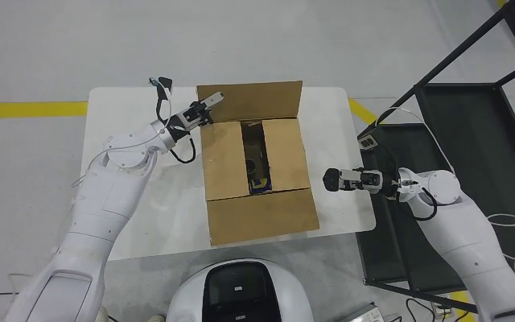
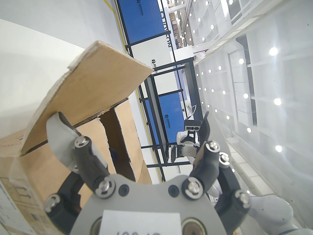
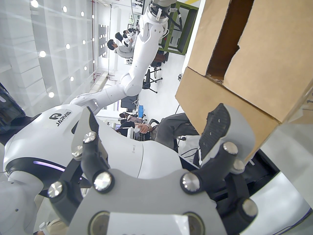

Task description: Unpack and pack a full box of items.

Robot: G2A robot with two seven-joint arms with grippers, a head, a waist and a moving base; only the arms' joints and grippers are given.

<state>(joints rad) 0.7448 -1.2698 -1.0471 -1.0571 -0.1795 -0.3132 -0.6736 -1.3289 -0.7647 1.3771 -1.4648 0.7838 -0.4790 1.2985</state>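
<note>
A brown cardboard box (image 1: pixel 253 161) stands in the middle of the white table (image 1: pixel 121 121). Its far flap (image 1: pixel 249 101) and near flap (image 1: pixel 261 217) are folded outward. The two side flaps lie nearly flat, and dark items (image 1: pixel 257 173) show in the slot between them. My left gripper (image 1: pixel 211 102) is open at the box's far left corner, with one finger (image 2: pixel 58 128) over the far flap (image 2: pixel 93 86). My right gripper (image 1: pixel 328 179) hangs open just right of the box; its ribbed finger (image 3: pixel 216 125) is close to a flap edge (image 3: pixel 227 108).
A black metal rack (image 1: pixel 451 161) stands right of the table, under my right arm. A yellow floor line (image 1: pixel 40 109) runs to the left. Bare table lies left of the box, and the right table edge (image 1: pixel 372 193) is near the right gripper.
</note>
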